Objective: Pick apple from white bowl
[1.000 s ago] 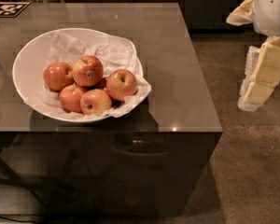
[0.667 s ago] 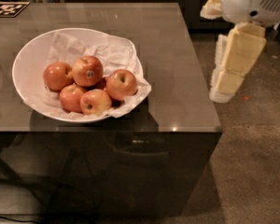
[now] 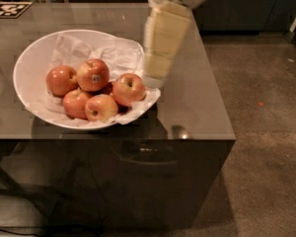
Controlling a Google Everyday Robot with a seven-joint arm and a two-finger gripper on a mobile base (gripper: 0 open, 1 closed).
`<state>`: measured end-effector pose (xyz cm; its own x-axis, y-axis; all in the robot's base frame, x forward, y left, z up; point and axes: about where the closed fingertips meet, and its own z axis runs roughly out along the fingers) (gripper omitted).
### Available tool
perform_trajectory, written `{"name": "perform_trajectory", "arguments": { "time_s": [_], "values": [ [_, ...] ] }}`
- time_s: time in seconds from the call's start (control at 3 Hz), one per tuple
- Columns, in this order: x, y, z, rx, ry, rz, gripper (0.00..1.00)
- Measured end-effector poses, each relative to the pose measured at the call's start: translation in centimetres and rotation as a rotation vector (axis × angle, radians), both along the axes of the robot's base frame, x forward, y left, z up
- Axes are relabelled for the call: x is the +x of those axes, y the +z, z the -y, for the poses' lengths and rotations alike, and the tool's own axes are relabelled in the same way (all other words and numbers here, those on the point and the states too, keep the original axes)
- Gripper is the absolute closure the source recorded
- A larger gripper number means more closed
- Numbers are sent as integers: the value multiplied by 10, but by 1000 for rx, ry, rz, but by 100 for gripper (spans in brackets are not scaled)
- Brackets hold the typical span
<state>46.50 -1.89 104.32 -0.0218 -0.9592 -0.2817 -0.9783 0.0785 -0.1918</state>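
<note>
The apple [image 3: 92, 75] with the dark sticker tops the pile of fruit left of centre, inside the white bowl [image 3: 25, 73], which we see resting on the glossy grey table [image 3: 197, 107] that fills the upper left and middle of the frame. The cream gripper [image 3: 154, 78] hangs at the bowl's right rim, near the pile; we cannot tell whether it is spread or closed. Crumpled paper lining [image 3: 113, 53] and five plain red-orange apples [image 3: 62, 80] surround the stickered one.
</note>
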Motion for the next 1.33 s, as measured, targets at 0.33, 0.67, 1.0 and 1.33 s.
{"name": "perform_trajectory", "arguments": {
  "time_s": [0.33,0.67,1.0,1.33],
  "values": [
    [5,6,-9,29,-2,35,0],
    [13,6,-21,60,18,69,0],
    [31,-4,-46,110,13,59,0],
    [49,-20,-61,146,-7,5,0]
  ]
}}
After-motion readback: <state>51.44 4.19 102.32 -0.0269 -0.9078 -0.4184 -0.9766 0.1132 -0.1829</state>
